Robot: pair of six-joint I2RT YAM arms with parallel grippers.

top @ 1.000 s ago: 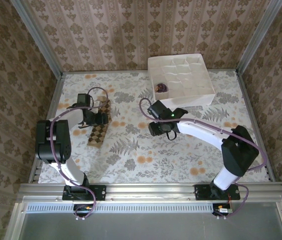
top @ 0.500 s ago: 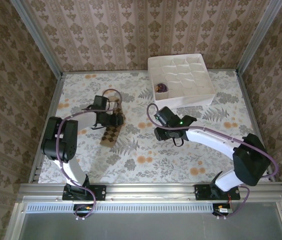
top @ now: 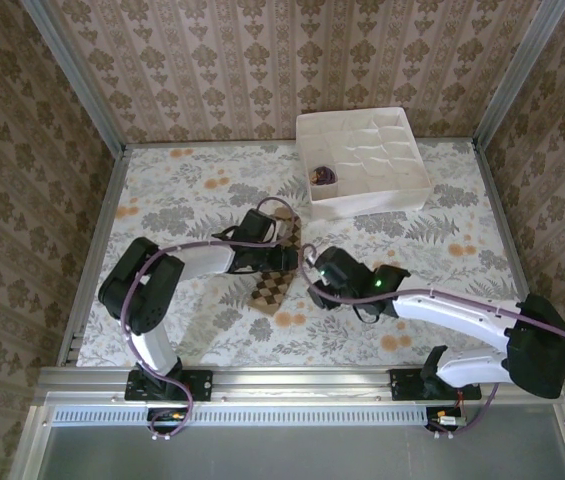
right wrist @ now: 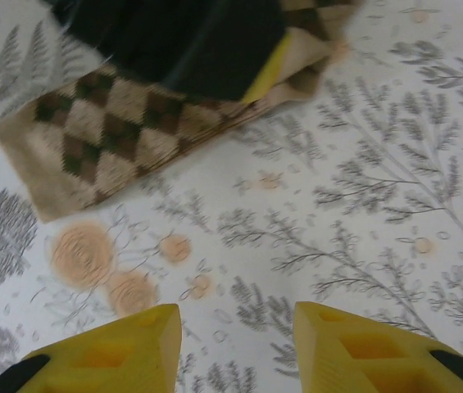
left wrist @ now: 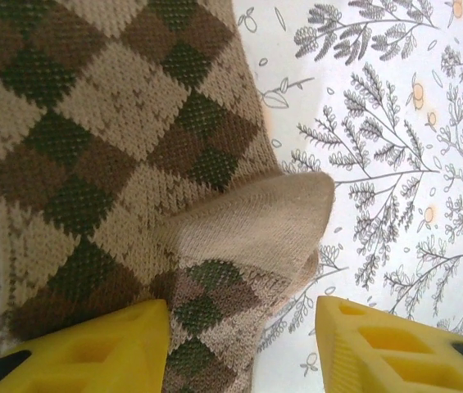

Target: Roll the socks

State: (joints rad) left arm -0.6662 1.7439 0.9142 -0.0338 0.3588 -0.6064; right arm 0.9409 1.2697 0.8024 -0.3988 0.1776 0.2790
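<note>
In front of the white divider box [top: 372, 200] and to its left, the left gripper [left wrist: 241, 304] stands spread over the argyle sock [top: 270, 292], one side resting on the knit. It covers the sock's middle. Just right of that, also nearer than the box, the right gripper [right wrist: 235, 311] hangs parted over bare table [top: 182, 190], holding nothing. One box, two socks: the purple sock [top: 322, 175] sits bunched in a near-left cell, too small to make out.
</note>
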